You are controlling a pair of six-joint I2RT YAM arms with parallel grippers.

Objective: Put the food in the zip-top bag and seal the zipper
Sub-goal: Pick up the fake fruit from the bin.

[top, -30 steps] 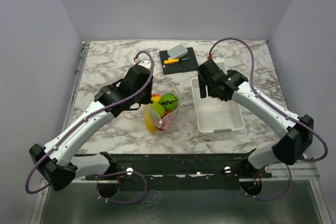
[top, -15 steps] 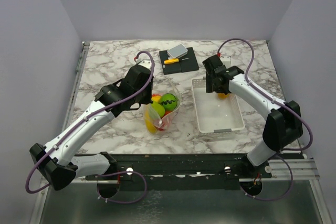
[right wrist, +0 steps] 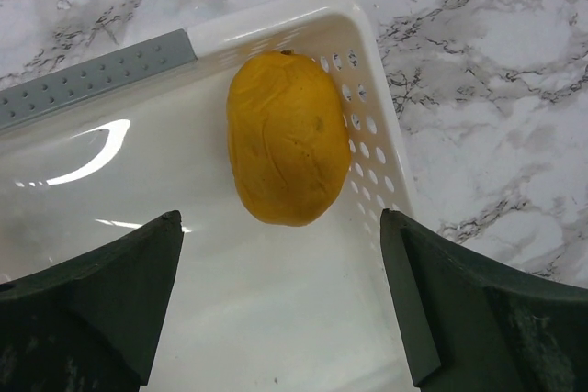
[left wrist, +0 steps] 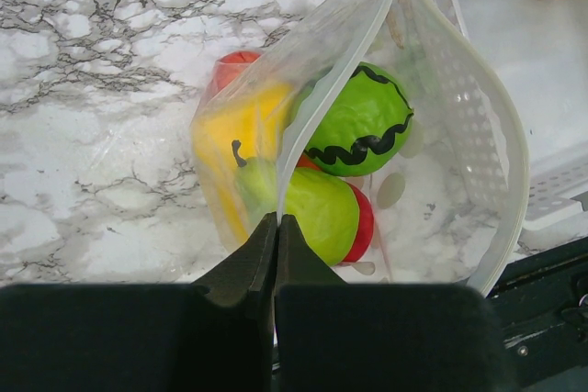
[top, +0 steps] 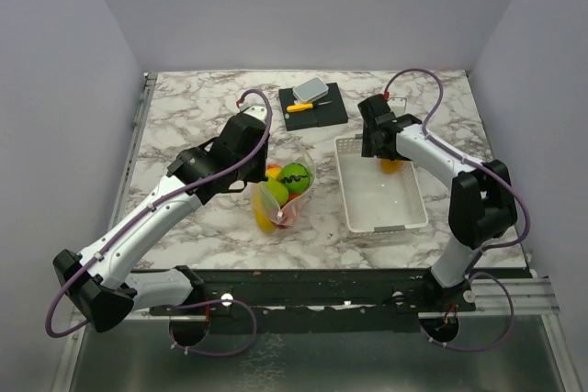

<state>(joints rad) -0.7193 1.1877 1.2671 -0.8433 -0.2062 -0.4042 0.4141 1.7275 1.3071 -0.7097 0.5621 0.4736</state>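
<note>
Landmark: white slatted rectangular plastic basket [top: 381, 199], right of centre on grey-veined marble desk [top: 193, 117].

Just left of basket: clear zip-top bag [top: 280, 192], mouth gaping open, not sealed.

Inside bag:
- green-and-red toy fruit [left wrist: 322, 213], nearest the mouth
- green glossy toy fruit with black wavy line [left wrist: 360, 126]
- yellow toy fruit [left wrist: 241, 130]
- red toy fruit [left wrist: 237, 61], deepest in

Left gripper [left wrist: 277, 227] left of basket, over bag. Jaws closed tight on bag's rim, pinching pale whitish zipper strip [left wrist: 317, 89]. Other side of rim bowed away toward basket.

Inside basket, at far right corner: orange-yellow oval toy fruit [right wrist: 287, 140], lying flat, touching perforated side wall.

Right gripper [right wrist: 278, 218] above basket's far end, pointed down. Jaws spread wide, holding nothing. Oval fruit just past the fingertips in wrist view, apart from both.

Beyond basket's far-left corner: black square mat [top: 333, 109], with grey block [top: 312, 90] and yellow-handled knife [top: 301, 106] on it.
</note>
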